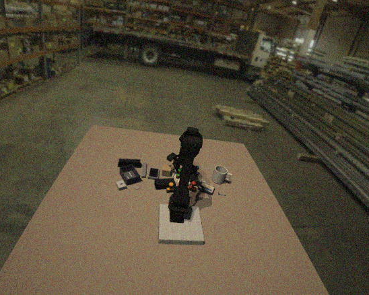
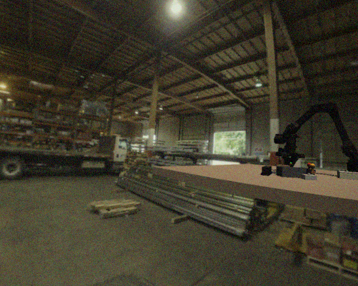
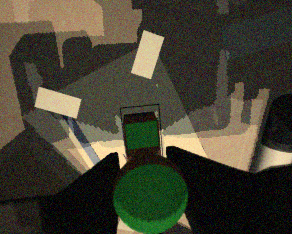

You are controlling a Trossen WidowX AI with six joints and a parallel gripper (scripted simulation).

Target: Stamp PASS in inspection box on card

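Note:
My gripper is shut on the green-knobbed stamp, which stands upright between the fingers. A green patch on the stamp's dark base faces the wrist camera. The base lies within the thin dark outline of the inspection box on the shaded card. Whether the base touches the card cannot be told, and any print under it is hidden. In the top view the arm hides most of the card, with green stamp parts showing beside it. The dark ink pad lies open to the left. In the exterior view the gripper is low over the table.
An orange-knobbed stamp and a red-knobbed stamp stand near the arm. A black box and a small white block are at left. A white mug is at right. Two pale rectangles lie on the card.

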